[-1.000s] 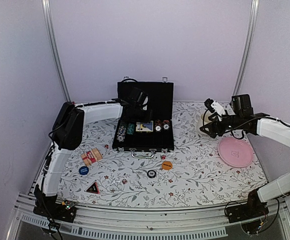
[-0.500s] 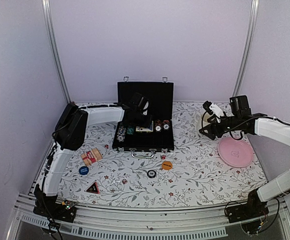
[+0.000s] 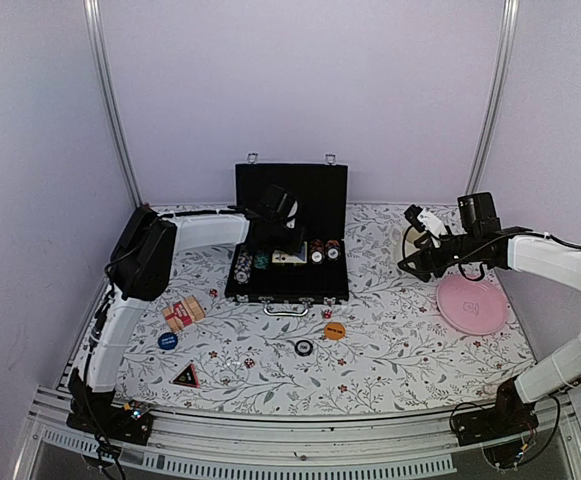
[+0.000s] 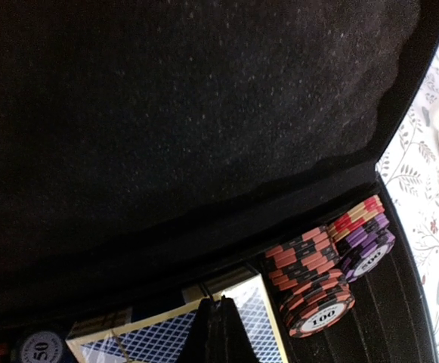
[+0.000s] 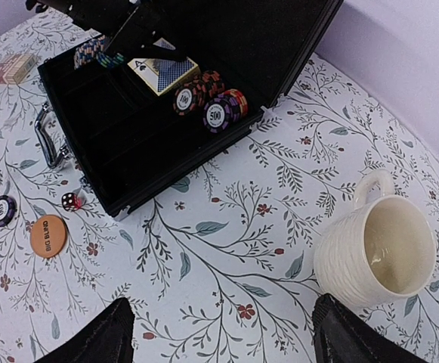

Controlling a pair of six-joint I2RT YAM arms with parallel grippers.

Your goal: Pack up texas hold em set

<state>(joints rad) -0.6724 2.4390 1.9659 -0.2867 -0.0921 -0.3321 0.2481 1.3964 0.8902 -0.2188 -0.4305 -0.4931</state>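
On the floral desk (image 3: 410,350) the black briefcase (image 3: 315,200) stands open at mid-back, lid upright, silver handle (image 3: 286,309) toward the near edge. The left tool (image 4: 217,333), tips together, reaches inside above a blue-backed card deck (image 4: 257,318). The right tool (image 5: 223,340), fingers apart, hovers over the desk between case and cream mug (image 5: 374,253). Striped chip stacks (image 4: 317,295) sit beside the deck. A red die (image 5: 71,201) and orange button (image 5: 48,235) lie just outside the front wall.

The right tool (image 5: 223,336) hangs with its fingers spread wide over the floral bench (image 5: 227,257), with a cream mug (image 5: 374,253) just beyond one finger. Farther off, the open black briefcase (image 5: 128,144) holds striped chip stacks (image 5: 204,102) and a blue-backed card deck (image 5: 162,73). A red die (image 5: 71,200) and an orange button (image 5: 48,235) lie by its front edge.
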